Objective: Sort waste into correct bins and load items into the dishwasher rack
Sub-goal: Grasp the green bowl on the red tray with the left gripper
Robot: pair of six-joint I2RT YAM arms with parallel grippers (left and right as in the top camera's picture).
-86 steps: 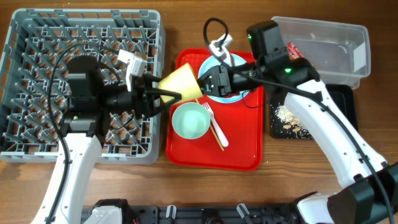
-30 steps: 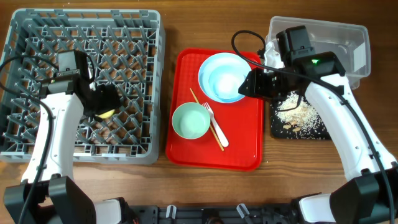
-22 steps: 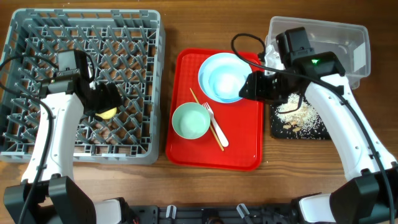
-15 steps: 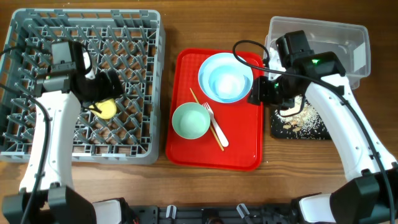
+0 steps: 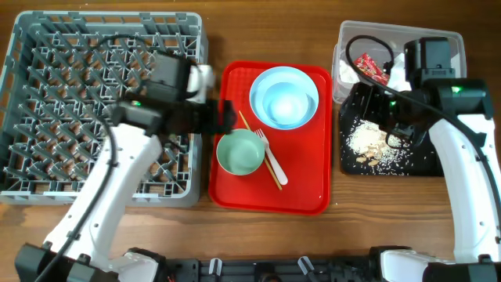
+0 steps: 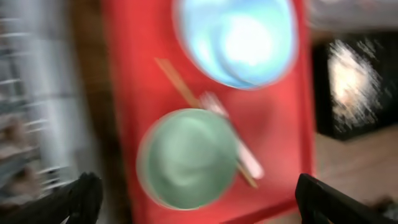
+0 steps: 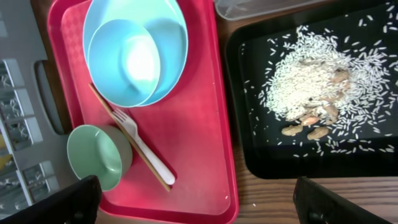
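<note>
A pale blue plate [image 5: 307,88] holding a pale blue bowl [image 5: 283,102] lies at the back of the red tray [image 5: 309,188]. In front of it are a green bowl [image 5: 239,152], a white fork [image 5: 272,158] and a wooden stick [image 5: 255,139]. My left gripper [image 5: 225,117] hovers open at the tray's left edge, beside the grey rack [image 5: 47,47]; its view is blurred, with the green bowl below. My right gripper [image 5: 374,117] is open and empty above the black tray [image 5: 427,160] of rice crumbs [image 5: 368,142]. The clear tub [image 5: 344,39] holds a red wrapper [image 5: 370,66] and a white tissue [image 5: 399,74].
The right wrist view looks straight down on the plate [image 7: 171,37], bowls, fork [image 7: 146,152], stick [image 7: 124,134] and rice [image 7: 311,74]. A few grains lie on the wooden table in front of the black tray [image 7: 249,152].
My left gripper left the yellow cup in the rack and swung right to the red tray's edge. My right gripper opened wide and drew back right, over the black tray.
</note>
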